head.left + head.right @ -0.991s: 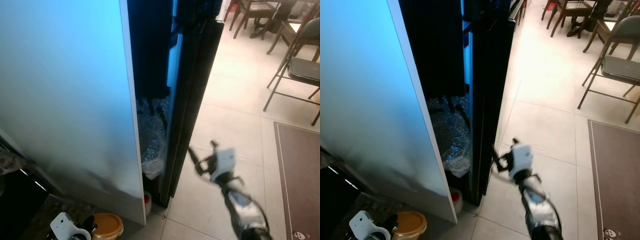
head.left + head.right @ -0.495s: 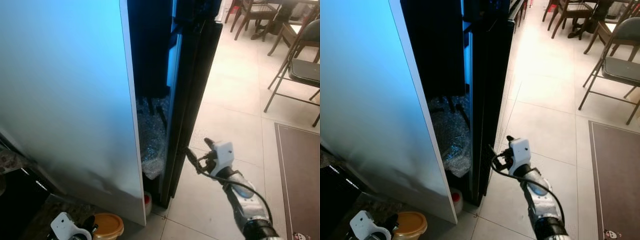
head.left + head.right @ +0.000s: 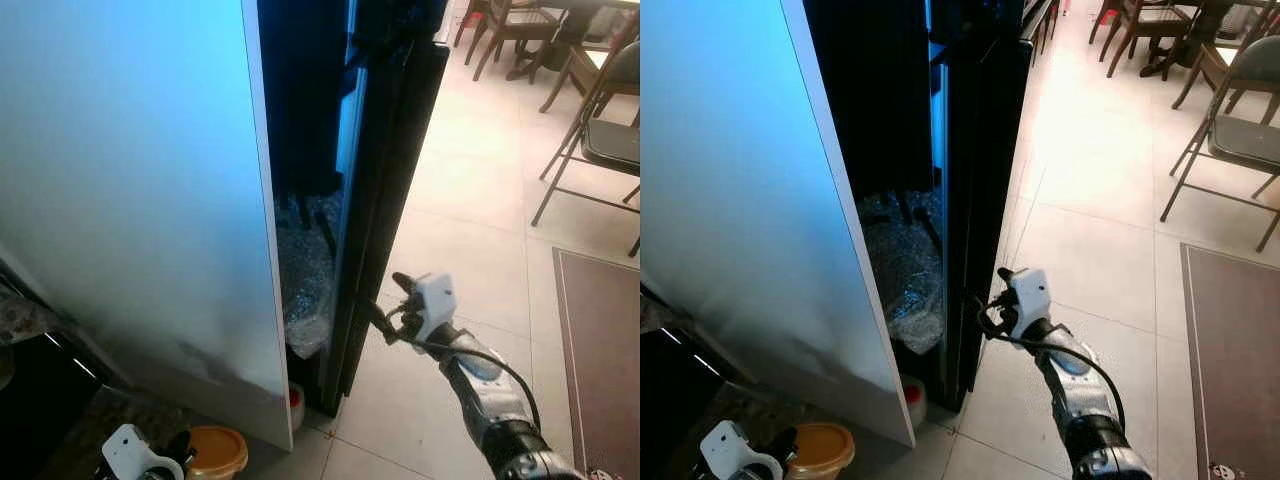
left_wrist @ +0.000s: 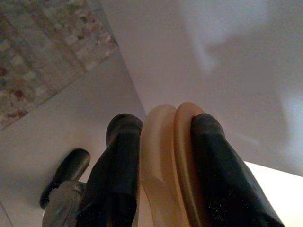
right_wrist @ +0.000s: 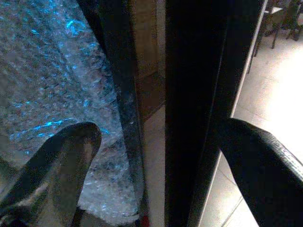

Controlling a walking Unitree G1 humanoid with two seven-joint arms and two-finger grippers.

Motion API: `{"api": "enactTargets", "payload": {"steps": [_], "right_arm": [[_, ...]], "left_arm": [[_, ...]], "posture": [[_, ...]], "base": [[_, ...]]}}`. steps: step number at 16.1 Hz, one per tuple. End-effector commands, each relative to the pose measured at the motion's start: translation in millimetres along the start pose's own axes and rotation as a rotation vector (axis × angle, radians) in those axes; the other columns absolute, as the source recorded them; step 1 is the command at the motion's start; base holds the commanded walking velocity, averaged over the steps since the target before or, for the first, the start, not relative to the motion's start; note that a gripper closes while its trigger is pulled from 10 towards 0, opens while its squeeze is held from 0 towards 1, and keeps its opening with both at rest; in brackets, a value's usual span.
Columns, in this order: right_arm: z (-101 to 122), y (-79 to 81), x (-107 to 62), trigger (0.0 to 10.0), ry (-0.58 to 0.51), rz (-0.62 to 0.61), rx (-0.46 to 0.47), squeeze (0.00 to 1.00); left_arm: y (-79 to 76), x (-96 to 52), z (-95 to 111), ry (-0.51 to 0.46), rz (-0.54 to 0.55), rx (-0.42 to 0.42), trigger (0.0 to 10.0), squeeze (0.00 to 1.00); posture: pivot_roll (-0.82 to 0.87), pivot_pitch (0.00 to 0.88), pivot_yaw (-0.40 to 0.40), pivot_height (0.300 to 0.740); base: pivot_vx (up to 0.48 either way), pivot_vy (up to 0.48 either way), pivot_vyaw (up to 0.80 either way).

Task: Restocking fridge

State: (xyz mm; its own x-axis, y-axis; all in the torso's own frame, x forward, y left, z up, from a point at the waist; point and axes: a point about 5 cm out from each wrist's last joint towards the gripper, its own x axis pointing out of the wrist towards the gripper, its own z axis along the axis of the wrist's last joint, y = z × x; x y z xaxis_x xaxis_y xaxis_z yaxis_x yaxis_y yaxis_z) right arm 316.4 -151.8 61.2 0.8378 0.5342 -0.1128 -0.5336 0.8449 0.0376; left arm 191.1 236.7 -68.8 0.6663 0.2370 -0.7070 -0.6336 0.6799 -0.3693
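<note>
The right claw is at the edge of the black fridge door, low down; its fingers stand wide apart, one on each side of the door edge, gripping nothing. Bubble wrap fills the gap beside the door. The left claw is closed on a tan lid, above the tan jar at the tabletop's near edge.

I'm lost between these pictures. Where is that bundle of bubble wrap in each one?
Left eye view: bubble wrap low in the dark gap, left of the black door.
Right eye view: same gap, left of centre.
Right wrist view: beyond the right gripper, beside the door's edge.
Left wrist view: faces the tan tub in the left gripper instead.
Shared landmark: the black door's edge.
</note>
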Motion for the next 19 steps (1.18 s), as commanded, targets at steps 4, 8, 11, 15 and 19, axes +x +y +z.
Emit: {"api": "enactTargets", "payload": {"steps": [4,8,11,15,19], "right_arm": [[10.2,-9.5,7.0,10.0,-0.003,-0.025,-0.013,0.00],[16.1,-5.7,15.4,10.0,-0.009,0.018,-0.024,0.00],[19.8,-7.3,17.6,10.0,-0.004,0.034,-0.044,0.00],[26.3,-7.4,24.3,10.0,0.000,0.034,-0.078,0.00],[32.4,-5.8,31.8,10.0,-0.005,-0.007,-0.119,0.00]], "left_arm": [[-1.6,-0.1,-2.6,0.004,0.002,0.009,10.0,0.00],[-3.4,1.2,2.8,-0.013,-0.001,-0.010,10.0,0.00],[-3.5,1.2,2.4,-0.013,-0.002,-0.007,10.0,0.00],[-3.3,1.0,1.8,-0.012,0.000,-0.009,10.0,0.00],[-1.6,0.3,-0.3,-0.008,0.006,-0.004,10.0,0.00]], "posture": [[-0.03,0.003,-0.010,0.740],[-0.02,0.003,-0.011,0.740],[-0.02,0.000,-0.006,0.740],[-0.02,0.000,-0.005,0.740],[-0.02,0.002,-0.008,0.740]], "base": [[0.000,0.000,0.00],[0.000,0.000,0.00],[0.000,0.000,0.00],[0.000,0.000,0.00],[0.000,0.000,0.00]]}}
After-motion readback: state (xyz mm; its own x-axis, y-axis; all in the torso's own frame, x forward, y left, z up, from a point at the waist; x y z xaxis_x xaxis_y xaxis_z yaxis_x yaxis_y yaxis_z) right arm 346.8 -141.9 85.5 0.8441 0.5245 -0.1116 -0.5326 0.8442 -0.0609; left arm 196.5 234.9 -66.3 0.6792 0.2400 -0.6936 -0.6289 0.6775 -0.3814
